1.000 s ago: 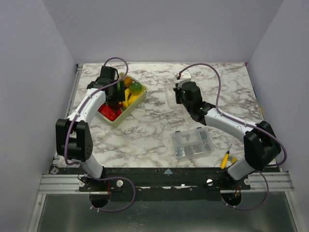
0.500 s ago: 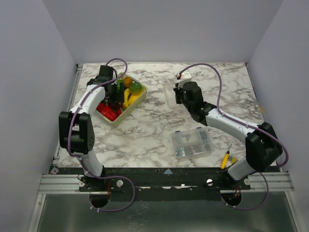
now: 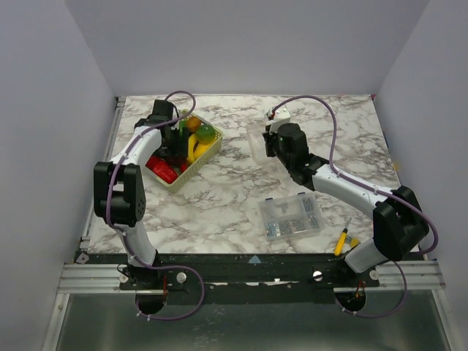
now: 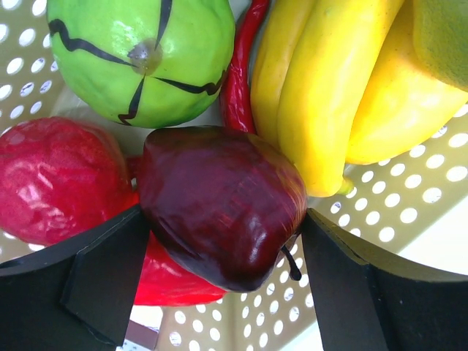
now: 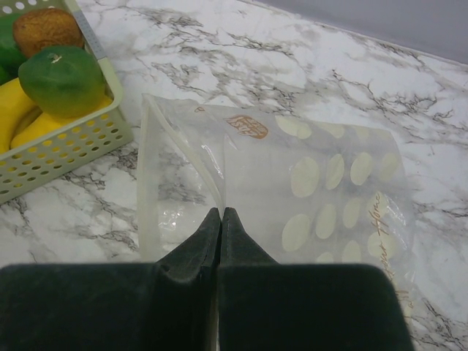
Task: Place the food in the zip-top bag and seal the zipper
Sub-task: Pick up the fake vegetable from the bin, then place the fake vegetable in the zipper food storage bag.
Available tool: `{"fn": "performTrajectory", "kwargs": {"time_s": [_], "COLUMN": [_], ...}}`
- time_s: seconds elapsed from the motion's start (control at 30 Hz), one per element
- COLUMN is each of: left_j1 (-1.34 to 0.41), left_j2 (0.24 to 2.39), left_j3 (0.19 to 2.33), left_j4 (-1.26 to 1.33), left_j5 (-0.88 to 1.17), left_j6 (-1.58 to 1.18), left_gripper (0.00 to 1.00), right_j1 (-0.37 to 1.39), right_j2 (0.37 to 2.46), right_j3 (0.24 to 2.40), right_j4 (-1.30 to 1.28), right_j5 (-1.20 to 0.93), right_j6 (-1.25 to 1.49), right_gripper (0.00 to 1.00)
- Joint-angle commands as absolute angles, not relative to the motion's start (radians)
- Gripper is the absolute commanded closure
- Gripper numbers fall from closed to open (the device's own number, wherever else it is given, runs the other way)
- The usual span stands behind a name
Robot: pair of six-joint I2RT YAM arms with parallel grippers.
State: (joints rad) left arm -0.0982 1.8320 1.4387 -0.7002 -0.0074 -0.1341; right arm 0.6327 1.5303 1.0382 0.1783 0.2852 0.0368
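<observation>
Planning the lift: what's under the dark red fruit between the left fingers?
A bright red piece lies partly under the dark red fruit, with the basket floor below. How far it extends beneath is covered.

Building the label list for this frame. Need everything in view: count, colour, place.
toy food: at least six, red, green, yellow, brown, orange; in basket
dark red apple: one; in basket, between left fingers
basket: one, pale yellow-green; far left
zip-top bag: one, clear, white dots; flat, far centre
compartment box: one, clear; near right
yellow-handled tool: one; near right edge
table: one, white marble
left gripper: black; apparently closed on dark red apple
right gripper: black; pinching bag edge
</observation>
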Motion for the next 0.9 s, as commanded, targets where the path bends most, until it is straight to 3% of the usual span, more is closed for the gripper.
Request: {"fn": "performTrajectory", "kwargs": {"time_s": [0.0,0.17,0.4,0.6,0.87], "left_j1": [-0.092,-0.092,-0.094,-0.150,-0.362], "left_j2": [1.733,1.614,1.429,1.291,1.370], "left_j3": [1.414,1.383,1.282,1.054,1.016], "left_j4": [-0.693,-0.687,-0.618,-0.286,0.058], "left_j5": [-0.060,-0.034,0.216,0.612,0.688], "left_j6": [-0.133,-0.178,-0.337,-0.566,-0.816], "left_gripper": [0.50,0.54,0.56,0.55,0.56], "right_j1": [0.625,0.625,0.626,0.626,0.626], "right_j2": [1.517,1.515,1.502,1.505,1.458], "right_j3": [1.032,1.035,1.032,1.037,1.028], "right_j4": [0.196,0.191,0.189,0.178,0.171], "right_j5": [0.256,0.247,0.235,0.230,0.207], "right_j6": [0.031,0.032,0.040,0.044,0.053], "right_gripper": [0.99,0.99,0.99,0.99,0.99]}}
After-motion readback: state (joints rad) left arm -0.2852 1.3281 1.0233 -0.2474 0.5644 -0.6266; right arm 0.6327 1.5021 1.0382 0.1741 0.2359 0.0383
